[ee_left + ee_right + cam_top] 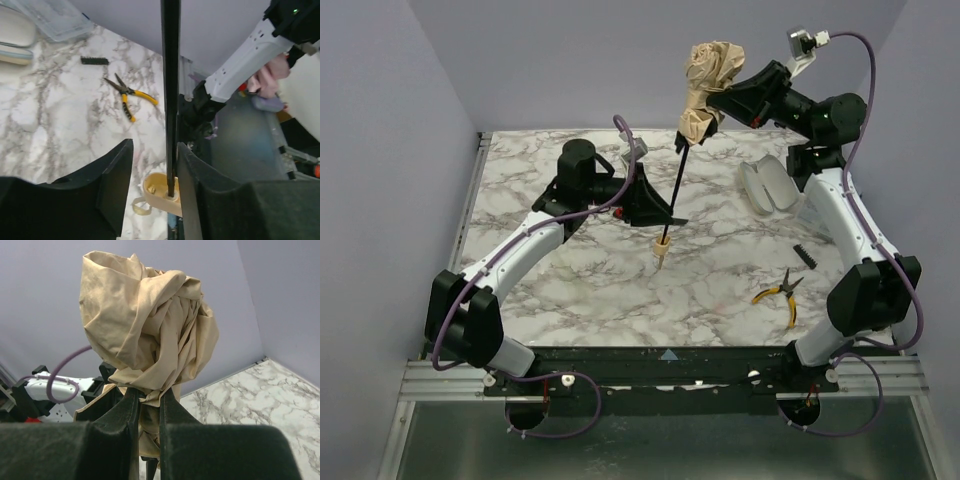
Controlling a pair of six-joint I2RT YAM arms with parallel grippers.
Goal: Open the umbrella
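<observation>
The umbrella is held upright over the table, folded, with its crumpled tan canopy [705, 75] at the top. My right gripper [712, 102] is shut on the lower canopy fabric; in the right wrist view the canopy [150, 315] bulges above that gripper [149, 396]. The thin black shaft [672, 190] runs down to the small beige handle [662, 244], which hangs well above the marble. My left gripper [665, 215] is open around the shaft just above the handle. In the left wrist view the shaft [170, 75] stands between the jaws of that gripper [154, 150], close against the right finger, with the handle [160, 192] below.
Yellow-handled pliers [778, 293] lie at the front right, also in the left wrist view [127, 92]. A small black ridged piece [805, 255] lies beyond them. A pale oval case [768, 185] sits at the right rear. Lavender walls enclose three sides.
</observation>
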